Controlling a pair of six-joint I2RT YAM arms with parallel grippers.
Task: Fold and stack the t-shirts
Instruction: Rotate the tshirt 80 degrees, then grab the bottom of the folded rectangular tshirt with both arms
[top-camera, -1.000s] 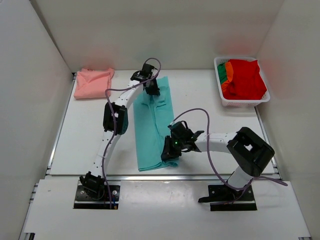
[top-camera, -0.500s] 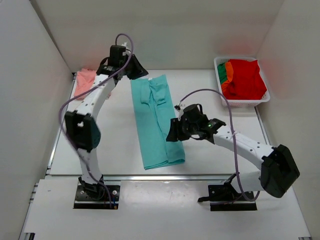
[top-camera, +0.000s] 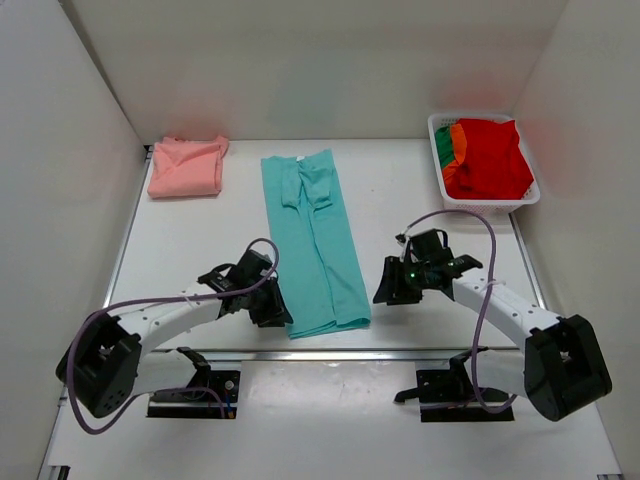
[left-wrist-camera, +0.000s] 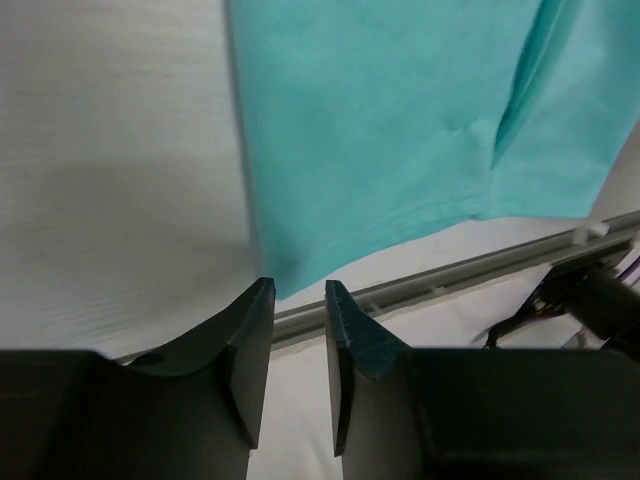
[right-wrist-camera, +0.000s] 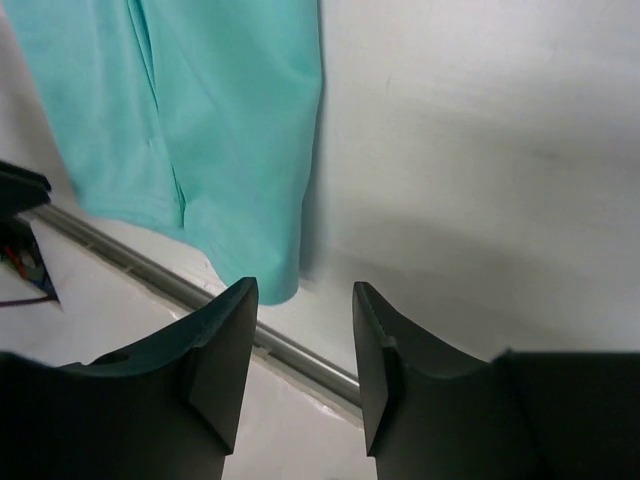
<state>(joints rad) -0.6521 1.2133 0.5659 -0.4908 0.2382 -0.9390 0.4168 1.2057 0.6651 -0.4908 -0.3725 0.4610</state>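
Observation:
A teal t-shirt (top-camera: 315, 240) lies flat on the table, folded lengthwise into a long strip, collar far and hem near. My left gripper (top-camera: 272, 306) is low at the hem's near left corner, with its jaws a little apart and empty. In the left wrist view the left gripper (left-wrist-camera: 299, 285) sits just short of the teal hem (left-wrist-camera: 400, 120). My right gripper (top-camera: 388, 287) is open and empty, just above the table right of the hem. In the right wrist view the right gripper (right-wrist-camera: 305, 285) is beside the teal hem corner (right-wrist-camera: 220, 110). A folded salmon pink shirt (top-camera: 185, 167) lies at the far left.
A white plastic basket (top-camera: 437, 125) at the far right holds a red shirt (top-camera: 490, 158) with green (top-camera: 443, 150) and orange (top-camera: 458, 135) cloth under it. A metal rail (top-camera: 330, 353) runs along the table's near edge, close to both grippers. White walls enclose the table.
My left arm swung from the shirt's far end back to the hem's near left corner. My right gripper moved off the shirt to its right. The teal shirt lies at a slight slant.

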